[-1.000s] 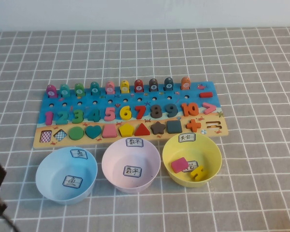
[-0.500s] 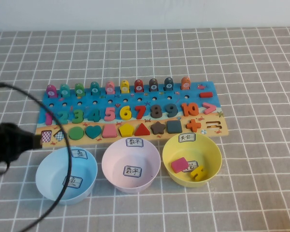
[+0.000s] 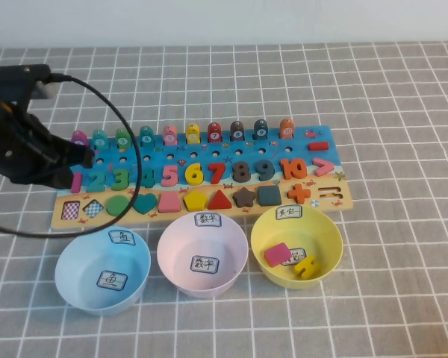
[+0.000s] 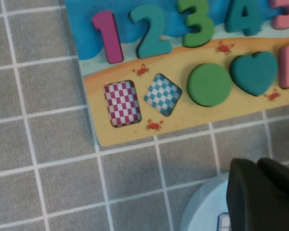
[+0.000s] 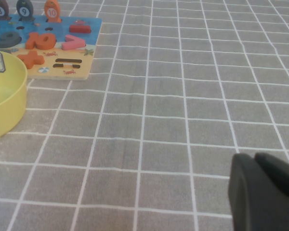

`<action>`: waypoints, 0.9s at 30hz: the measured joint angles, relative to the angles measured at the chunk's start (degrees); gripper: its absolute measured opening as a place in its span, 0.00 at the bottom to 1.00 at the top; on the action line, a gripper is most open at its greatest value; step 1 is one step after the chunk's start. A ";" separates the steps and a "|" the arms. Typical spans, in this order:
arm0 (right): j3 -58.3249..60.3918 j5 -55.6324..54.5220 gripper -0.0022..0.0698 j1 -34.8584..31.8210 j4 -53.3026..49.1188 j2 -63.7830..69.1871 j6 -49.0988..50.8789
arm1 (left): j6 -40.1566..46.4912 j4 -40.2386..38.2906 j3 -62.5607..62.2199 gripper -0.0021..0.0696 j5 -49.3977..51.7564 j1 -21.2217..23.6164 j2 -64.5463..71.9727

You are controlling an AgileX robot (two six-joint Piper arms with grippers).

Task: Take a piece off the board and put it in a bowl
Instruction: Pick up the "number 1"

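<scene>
My left gripper (image 4: 262, 166), jaws closed and empty, hangs over the board's (image 3: 311, 209) left end, where the pink "1" (image 3: 75, 182) sits in its slot. The pink bowl (image 3: 202, 254) and blue bowl (image 3: 102, 269) hold nothing; the yellow bowl (image 3: 296, 245) holds two pieces. My right gripper (image 5: 260, 163) hangs low over the tablecloth (image 5: 183, 96) right of the board, jaws closed.

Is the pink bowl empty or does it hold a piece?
Empty: the pink bowl shows only its white labels inside; the pink "1" sits on the board.
</scene>
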 joint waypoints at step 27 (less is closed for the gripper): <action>0.00 0.00 0.01 0.00 0.00 0.00 0.00 | -4.45 11.83 -26.14 0.02 15.29 0.00 24.86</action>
